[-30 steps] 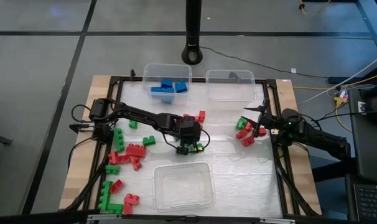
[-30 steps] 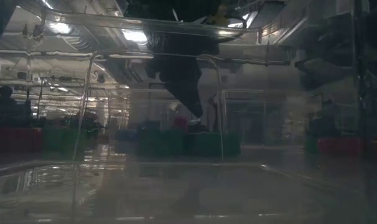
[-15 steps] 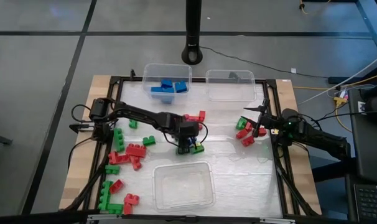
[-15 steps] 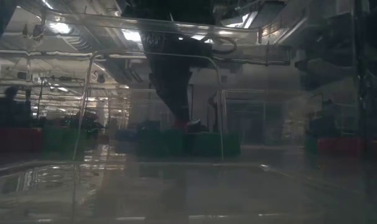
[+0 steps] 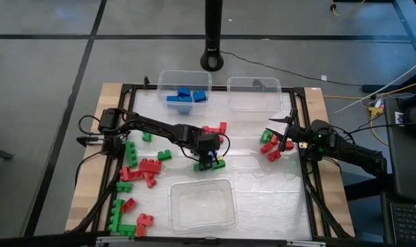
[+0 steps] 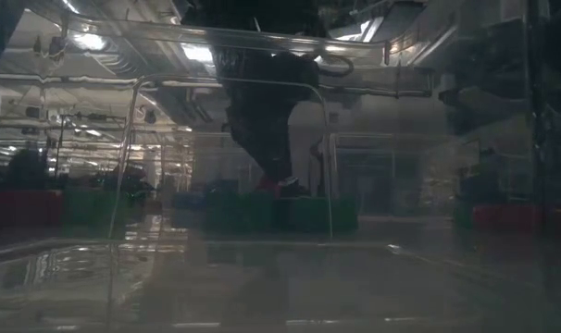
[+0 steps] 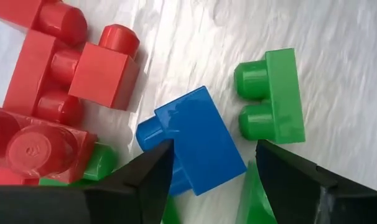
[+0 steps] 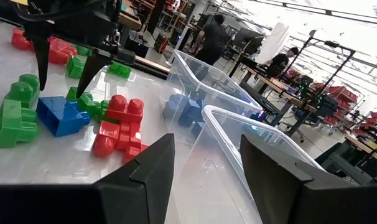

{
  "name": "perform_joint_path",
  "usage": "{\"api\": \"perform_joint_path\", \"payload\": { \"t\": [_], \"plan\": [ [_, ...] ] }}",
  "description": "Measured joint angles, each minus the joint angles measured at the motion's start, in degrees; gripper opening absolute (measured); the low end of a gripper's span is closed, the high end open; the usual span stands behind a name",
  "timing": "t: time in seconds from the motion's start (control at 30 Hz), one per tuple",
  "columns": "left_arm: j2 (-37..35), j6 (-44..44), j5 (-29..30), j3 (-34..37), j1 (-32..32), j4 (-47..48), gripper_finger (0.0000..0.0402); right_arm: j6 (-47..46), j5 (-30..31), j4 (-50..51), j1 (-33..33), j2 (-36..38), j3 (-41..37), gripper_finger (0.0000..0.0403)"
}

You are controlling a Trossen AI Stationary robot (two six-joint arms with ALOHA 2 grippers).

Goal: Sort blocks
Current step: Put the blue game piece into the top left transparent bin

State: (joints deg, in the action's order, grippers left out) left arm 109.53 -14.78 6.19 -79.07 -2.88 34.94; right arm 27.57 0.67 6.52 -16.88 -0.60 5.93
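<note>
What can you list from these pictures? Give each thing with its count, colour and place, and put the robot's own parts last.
Bins: three, clear; two at the table's far edge, one at the near edge.
Blue blocks in the far-left bin: a few, count unclear.
Blue block: one, at the table's middle, between the left gripper's jaws.
Red and green blocks: many, scattered over the table's left side.
Red and green cluster: several, on the table's right side.
Red blocks: a few, just beyond the left gripper.
Table: one, pale top.
People: at least two, in the room beyond.
Left gripper: open over the blue block.
Right gripper: open, at the table's right.
</note>
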Motion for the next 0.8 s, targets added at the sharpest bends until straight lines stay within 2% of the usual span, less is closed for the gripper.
{"api": "perform_joint_path", "payload": {
  "t": [0.4, 0.6, 0.8],
  "plan": [
    [5.26, 3.97, 2.18, -0.3, -0.55, -3.32, 0.0207, -0.02, -0.2, -0.26, 0.0, -0.02, 0.0, 0.0186],
    [6.46, 10.88, 1.64, -0.02, 0.02, -13.36, 0.0203, -0.02, -0.2, -0.24, 0.0, -0.04, 0.0, 0.0186],
    [7.68, 14.36, 1.31, 0.01, 1.73, -19.4, 0.0202, -0.02, -0.75, -0.13, 0.0, -0.71, 0.0, 0.0186]
  ]
}}
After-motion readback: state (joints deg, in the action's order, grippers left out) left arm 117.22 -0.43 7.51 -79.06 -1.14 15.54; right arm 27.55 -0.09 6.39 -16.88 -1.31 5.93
